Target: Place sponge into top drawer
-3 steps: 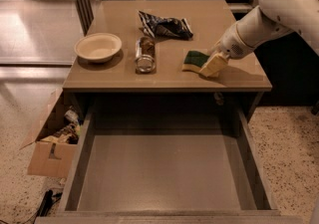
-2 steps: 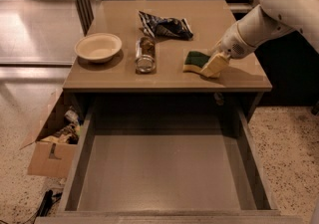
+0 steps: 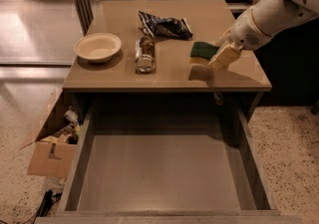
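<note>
A tan table with its top drawer pulled wide open below, a shallow grey-brown box with a smooth flat bottom. At the table's right side, the white arm's gripper is clamped on the right end of the sponge, a small block with a dark green top over pale yellow foam, held just above the tabletop, its shadow beneath. Nearby are a dark blue-and-white snack bag with unreadable print, a clear jar on its side, and a cream bowl. A cardboard box sits on the floor to the left.
</note>
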Tool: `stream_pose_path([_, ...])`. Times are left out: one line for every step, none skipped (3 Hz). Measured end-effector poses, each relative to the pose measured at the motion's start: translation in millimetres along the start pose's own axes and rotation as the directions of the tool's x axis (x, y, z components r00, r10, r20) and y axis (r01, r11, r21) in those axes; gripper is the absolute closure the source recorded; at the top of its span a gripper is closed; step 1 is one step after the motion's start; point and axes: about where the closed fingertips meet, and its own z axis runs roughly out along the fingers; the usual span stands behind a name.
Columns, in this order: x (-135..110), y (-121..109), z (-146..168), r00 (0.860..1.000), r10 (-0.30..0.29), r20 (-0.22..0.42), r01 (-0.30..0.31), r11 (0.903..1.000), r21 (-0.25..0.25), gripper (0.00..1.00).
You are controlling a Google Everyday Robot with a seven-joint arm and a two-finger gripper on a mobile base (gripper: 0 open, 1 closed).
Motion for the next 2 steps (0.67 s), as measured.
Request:
stream_pose_path([3.4, 21.0, -31.8, 0.999, -0.018, 0.026, 0.017, 0.9995, 0.028, 1.0])
stream_pose_path([21.5, 52.4, -57.4, 0.998, -0.007, 0.059, 0.005, 0.9989, 0.047, 1.0])
